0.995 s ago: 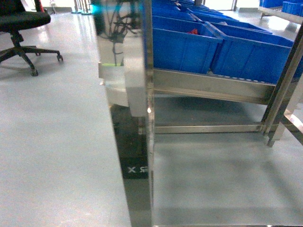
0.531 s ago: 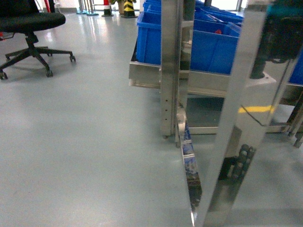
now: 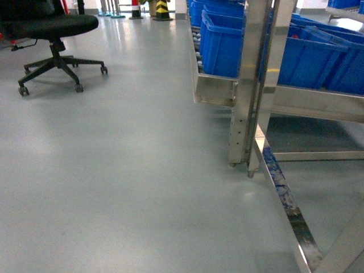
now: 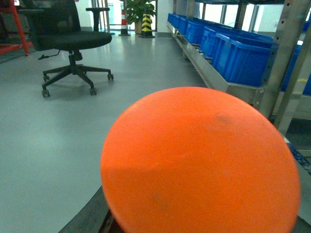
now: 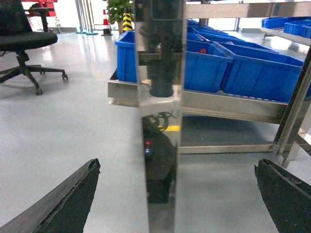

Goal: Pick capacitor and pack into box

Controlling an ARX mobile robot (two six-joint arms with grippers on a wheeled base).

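My left gripper holds the capacitor; the box to pack is not clear in any view. My right gripper [image 5: 176,167] is open, its two dark fingers [image 5: 73,199] spread wide with nothing between them, low over the grey floor. A shiny steel post [image 5: 160,121] stands straight ahead of it. In the left wrist view the large round orange capacitor [image 4: 199,160] fills the lower frame and hides the left gripper's jaws. No arm appears in the head view.
A steel rack upright [image 3: 250,85] carries a sloping row of blue bins [image 3: 227,40] on the right. Its low floor rail [image 3: 284,193] runs toward me. A black office chair [image 3: 54,28] stands on open grey floor at the far left.
The head view has swung to the left: the chair and rack slid rightward in the frame, and the close reflective post left it on the right.
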